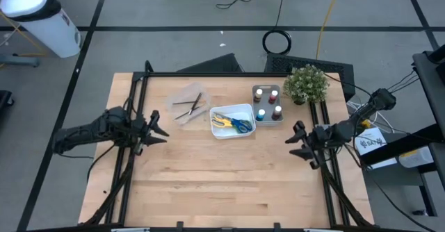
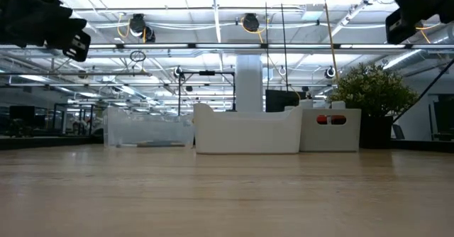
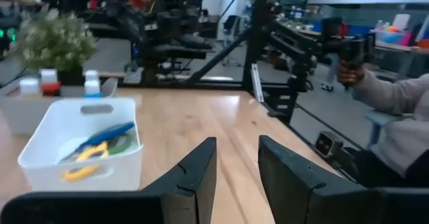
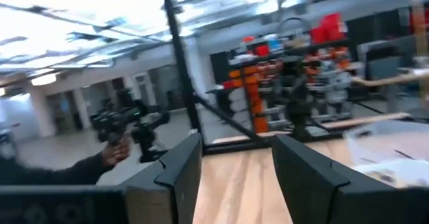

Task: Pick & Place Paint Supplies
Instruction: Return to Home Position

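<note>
Looks done: brushes (image 1: 189,108) in clear bin (image 1: 173,98), scissors (image 1: 232,124) in white tray (image 1: 233,108), paint pots (image 1: 268,104) near tabletop (image 1: 222,183) far edge. Left pincer (image 1: 159,127), right pincer (image 1: 294,140) both released, empty, at the side edges.

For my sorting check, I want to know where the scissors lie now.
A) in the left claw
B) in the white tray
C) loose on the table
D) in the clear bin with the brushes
B: the high view shows the scissors inside the white tray, next to the clear bin that holds the brushes.
</note>
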